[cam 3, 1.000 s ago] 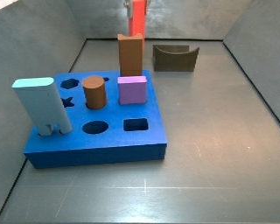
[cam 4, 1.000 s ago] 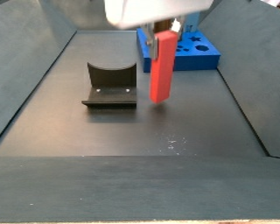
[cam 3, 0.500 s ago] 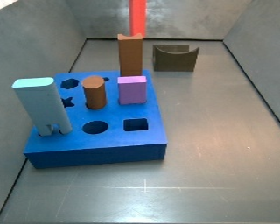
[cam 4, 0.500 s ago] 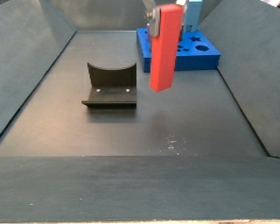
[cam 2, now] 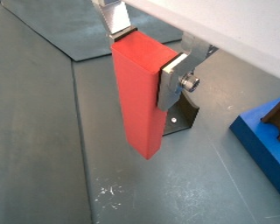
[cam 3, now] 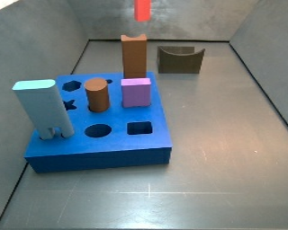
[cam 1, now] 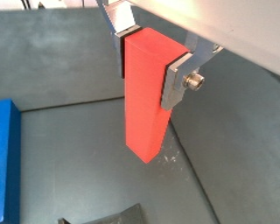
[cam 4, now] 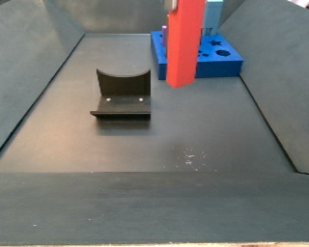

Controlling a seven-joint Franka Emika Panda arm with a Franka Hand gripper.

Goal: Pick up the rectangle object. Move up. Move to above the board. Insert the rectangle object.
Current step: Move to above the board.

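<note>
So the gripper (cam 1: 152,54) is clamped on the tall bright red rectangle object (cam 1: 147,96), hanging upright high off the floor, while the thick blue board (cam 3: 98,135) with shaped holes sits well off to the side.

Even, soft lighting; sharp frames, faint floor glare.

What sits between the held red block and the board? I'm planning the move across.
Nothing: in a side view, only bare floor separates the rectangle object, clamped in the tool, from the board.
</note>
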